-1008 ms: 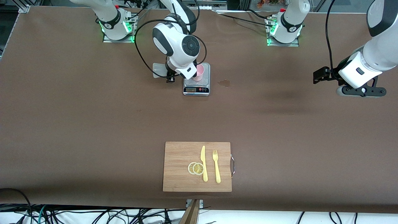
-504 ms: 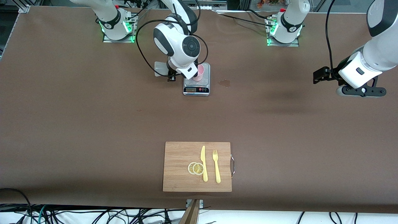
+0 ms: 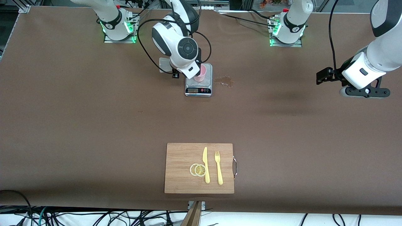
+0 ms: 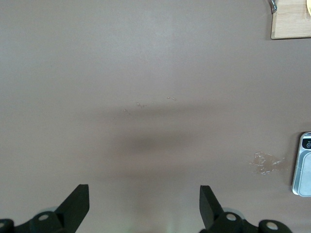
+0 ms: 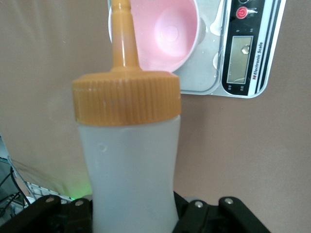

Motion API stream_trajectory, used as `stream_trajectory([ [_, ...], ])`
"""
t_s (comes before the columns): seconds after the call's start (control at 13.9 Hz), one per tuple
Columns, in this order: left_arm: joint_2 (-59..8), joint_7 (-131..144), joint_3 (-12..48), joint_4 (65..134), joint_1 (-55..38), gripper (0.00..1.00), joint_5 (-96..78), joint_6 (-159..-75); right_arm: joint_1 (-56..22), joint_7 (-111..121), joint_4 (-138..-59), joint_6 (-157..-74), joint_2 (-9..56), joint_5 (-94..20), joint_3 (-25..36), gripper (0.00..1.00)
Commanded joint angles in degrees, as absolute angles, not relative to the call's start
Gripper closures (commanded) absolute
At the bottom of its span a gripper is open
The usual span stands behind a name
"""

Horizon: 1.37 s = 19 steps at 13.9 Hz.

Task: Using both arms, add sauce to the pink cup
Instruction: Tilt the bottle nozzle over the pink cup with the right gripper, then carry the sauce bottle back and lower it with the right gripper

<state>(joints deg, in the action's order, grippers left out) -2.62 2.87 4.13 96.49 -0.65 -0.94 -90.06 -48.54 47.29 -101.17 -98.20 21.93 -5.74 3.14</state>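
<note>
Brown table mat [image 3: 94,125] fills the front frame, cables along the bottom edge. I see both arm bases along the top edge.

Right gripper [image 3: 174,74] sits in the upper middle of the front frame, just beside the scale [image 3: 198,88] and mostly hidden under its own wrist. I read its fingers as clamped on the sauce bottle [image 5: 129,160]: in the right wrist view the whitish body fills the lower middle of the frame, held between the black finger mounts. Orange cap and nozzle [image 5: 122,34] point toward the pink cup [image 5: 167,34]; the tip is at the cup's rim, upper middle of that frame. In the front frame only a pale end of the bottle [image 3: 164,65] shows past the wrist.

Pink cup [image 3: 200,73] stands upright on the scale's platter, upper middle of the front frame. Whitish drops lie on the platter next to it in the right wrist view. Small wet stain [image 3: 226,82] on the mat just beside the scale, toward the left arm's end.

Left gripper [image 3: 323,77] waits at the right edge of the front frame, over bare mat. Fingers [image 4: 75,206] spread wide, nothing between them.

Cutting board [image 3: 176,157] at lower middle carries a yellow knife [image 3: 205,164], a yellow fork [image 3: 218,168] and two lemon slices [image 3: 198,169].
</note>
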Motion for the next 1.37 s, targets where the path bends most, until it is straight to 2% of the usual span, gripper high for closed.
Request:
stream_trajectory([
  [0.0, -3.2, 1.8, 4.1, 94.9, -0.6, 0.00, -2.1, -88.9, -45.7, 49.5, -102.2, -96.9, 18.7, -9.0, 3.0, 0.96],
  [0.5, -3.2, 1.8, 4.1, 94.9, -0.5, 0.00, -2.1, -88.9, -36.7, 57.2, -104.6, -94.2, 13.0, -18.5, 2.9, 0.96],
  [1.15, -3.2, 1.8, 4.1, 94.9, -0.5, 0.00, -2.1, -88.9, -22.1, 69.8, -107.7, -93.8, 8.6, -34.1, 2.9, 0.96],
  [1.3, -3.2, 1.8, 4.1, 94.9, -0.5, 0.00, -2.1, -88.9, -18.2, 72.8, -107.7, -91.3, 8.2, -37.3, 2.9, 0.96],
])
